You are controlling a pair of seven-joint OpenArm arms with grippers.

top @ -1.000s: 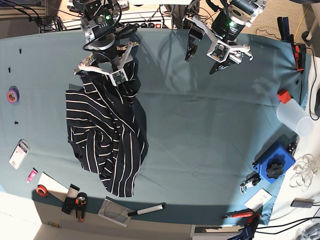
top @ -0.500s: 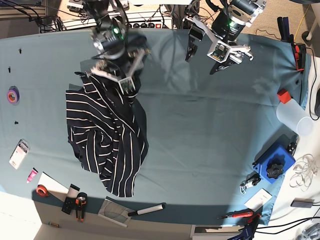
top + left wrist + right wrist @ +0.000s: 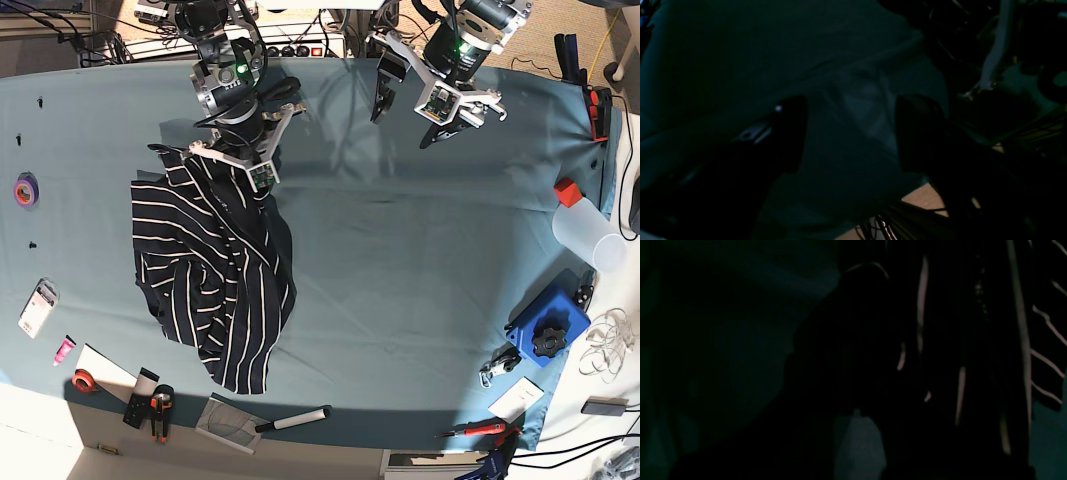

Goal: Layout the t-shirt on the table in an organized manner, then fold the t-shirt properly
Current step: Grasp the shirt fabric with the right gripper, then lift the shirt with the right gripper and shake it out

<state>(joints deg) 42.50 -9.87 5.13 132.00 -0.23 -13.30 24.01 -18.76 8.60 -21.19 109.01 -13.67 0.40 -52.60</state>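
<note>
- Your right gripper (image 3: 262, 172) has swung in over the shirt's (image 3: 215, 280) far edge and turned since a second ago; its jaws stood spread then and now look drawn in.
- Right gripper: the wrist view is too dark to show the jaws, so from the base view I can only say it looks nearly shut at the shirt's top corner; whether cloth is pinched, you can't tell yet.
- Left gripper (image 3: 432, 100): hasn't moved, jaws wide apart, empty, hovering over bare desk (image 3: 420, 260) by the far edge, well away from the shirt.
- Shirt: a crumpled, bunched heap on the desk's left half in the base view, stripes running every way, nothing spread flat.
- My read: you're at the first grab of the layout; folding is a long way off.
</note>
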